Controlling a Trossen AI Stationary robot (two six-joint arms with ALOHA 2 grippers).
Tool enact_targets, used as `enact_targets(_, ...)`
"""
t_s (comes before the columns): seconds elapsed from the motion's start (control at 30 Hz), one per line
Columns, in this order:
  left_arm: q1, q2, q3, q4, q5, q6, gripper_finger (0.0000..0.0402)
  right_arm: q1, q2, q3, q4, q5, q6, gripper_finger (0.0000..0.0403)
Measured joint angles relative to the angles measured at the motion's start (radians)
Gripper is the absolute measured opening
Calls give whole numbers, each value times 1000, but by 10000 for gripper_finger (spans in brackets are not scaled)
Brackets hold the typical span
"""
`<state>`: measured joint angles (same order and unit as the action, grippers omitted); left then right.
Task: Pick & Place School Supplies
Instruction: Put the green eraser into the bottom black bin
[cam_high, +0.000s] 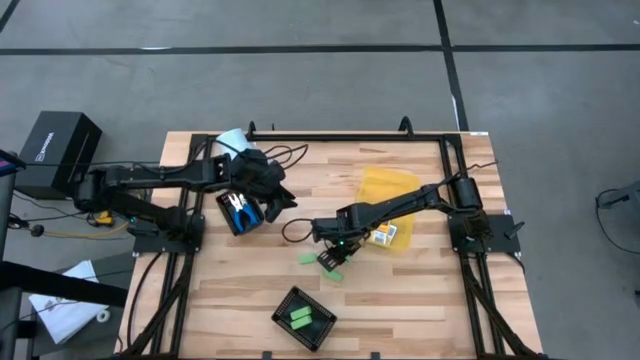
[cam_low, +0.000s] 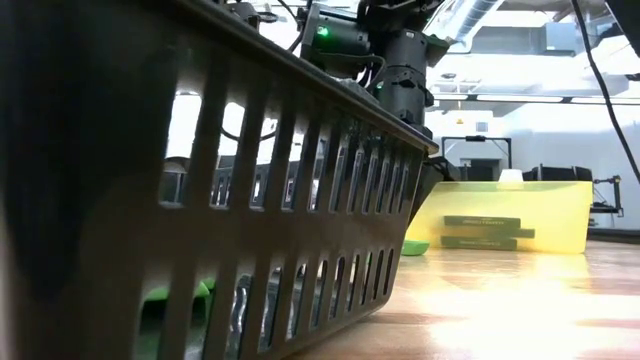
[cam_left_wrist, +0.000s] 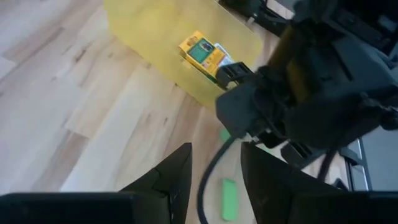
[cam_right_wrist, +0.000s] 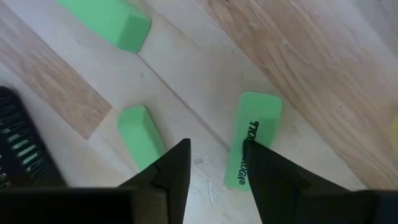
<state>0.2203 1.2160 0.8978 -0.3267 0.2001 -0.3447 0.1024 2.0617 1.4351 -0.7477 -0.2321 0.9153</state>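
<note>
Erasers lie loose on the wooden table (cam_high: 420, 290) under the right gripper (cam_right_wrist: 214, 163), whose fingers stand apart and empty; a lettered green eraser (cam_right_wrist: 252, 140) touches one fingertip, another eraser (cam_right_wrist: 140, 135) sits just beside. The left gripper (cam_left_wrist: 214, 171), parted, hangs above a black tray (cam_high: 240, 210) of scissors.
</note>
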Motion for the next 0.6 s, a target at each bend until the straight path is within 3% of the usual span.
enact_targets(0.6, 58, 0, 0, 45, 48, -29, 131, -47, 7, 65, -68, -3, -89, 150)
